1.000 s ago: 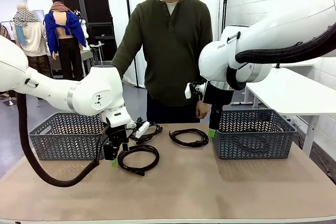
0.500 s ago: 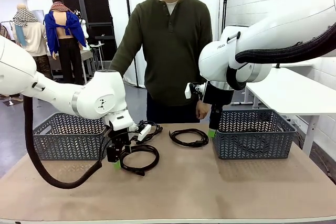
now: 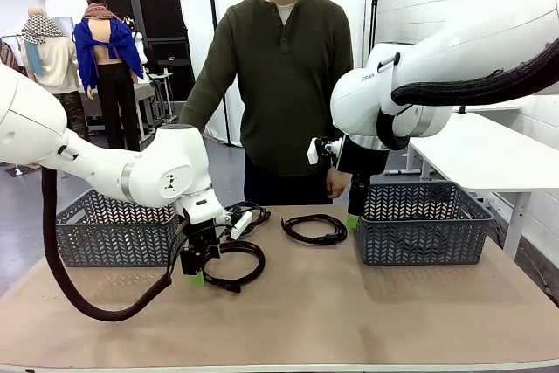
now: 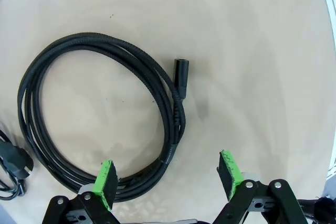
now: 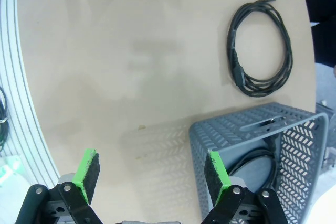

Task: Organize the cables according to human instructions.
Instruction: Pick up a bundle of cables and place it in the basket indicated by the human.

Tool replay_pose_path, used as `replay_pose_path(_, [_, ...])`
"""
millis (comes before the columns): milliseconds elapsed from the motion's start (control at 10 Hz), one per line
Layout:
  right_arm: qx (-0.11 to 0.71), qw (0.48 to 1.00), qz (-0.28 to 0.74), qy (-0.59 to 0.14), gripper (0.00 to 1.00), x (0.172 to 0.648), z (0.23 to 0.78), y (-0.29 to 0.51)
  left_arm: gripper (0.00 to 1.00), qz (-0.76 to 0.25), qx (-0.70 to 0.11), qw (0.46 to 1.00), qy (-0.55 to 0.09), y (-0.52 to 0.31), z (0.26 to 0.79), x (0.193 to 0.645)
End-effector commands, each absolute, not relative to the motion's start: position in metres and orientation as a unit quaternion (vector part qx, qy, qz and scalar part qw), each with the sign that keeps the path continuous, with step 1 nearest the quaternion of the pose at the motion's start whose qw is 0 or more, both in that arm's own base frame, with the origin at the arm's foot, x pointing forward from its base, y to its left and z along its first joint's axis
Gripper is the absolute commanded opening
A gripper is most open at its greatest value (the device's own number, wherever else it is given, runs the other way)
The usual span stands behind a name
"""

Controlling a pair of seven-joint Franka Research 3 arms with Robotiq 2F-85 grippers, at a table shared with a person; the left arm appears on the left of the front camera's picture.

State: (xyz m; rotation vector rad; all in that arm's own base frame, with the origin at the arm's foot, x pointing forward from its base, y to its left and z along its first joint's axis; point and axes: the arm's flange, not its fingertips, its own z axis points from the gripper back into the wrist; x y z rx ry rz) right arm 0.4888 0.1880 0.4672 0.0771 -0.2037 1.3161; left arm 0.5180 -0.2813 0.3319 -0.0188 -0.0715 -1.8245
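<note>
A black coiled cable (image 3: 231, 261) lies on the table at front left, and my left gripper (image 3: 194, 273) hangs open just over its left side. In the left wrist view the open gripper (image 4: 168, 174) straddles the near arc of this cable (image 4: 172, 109). A second cable (image 3: 247, 213) lies behind it and a third cable (image 3: 314, 228) lies mid-table. My right gripper (image 3: 353, 216) stands open beside the right basket (image 3: 424, 220). The right wrist view shows the open gripper (image 5: 152, 174), the third cable (image 5: 231, 40) and another cable (image 5: 251, 164) inside the basket (image 5: 247, 121). The human (image 3: 284, 85) stands at the far side.
A second grey basket (image 3: 109, 229) stands at the left, behind my left arm. A plug of the neighbouring cable (image 4: 13, 161) lies at the left edge of the left wrist view. Bare tabletop (image 3: 349, 312) stretches along the front.
My left arm has moved to the right and lowered its open gripper closer over the front-left cable. The right arm, the other cables and the person have stayed put.
</note>
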Motion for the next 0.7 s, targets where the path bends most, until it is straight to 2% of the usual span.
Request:
replay_pose_path(0, [0.036,0.787,0.609,-0.094,1.0,0.489,0.466,0.188,1.0,-0.792,0.004,0.609,-0.035,-0.276,0.325,0.517])
replay_pose_path(600, [0.036,0.787,0.609,-0.094,1.0,0.489,0.466,0.188,1.0,-0.791,0.007,0.611,-0.03,-0.277,0.311,0.518])
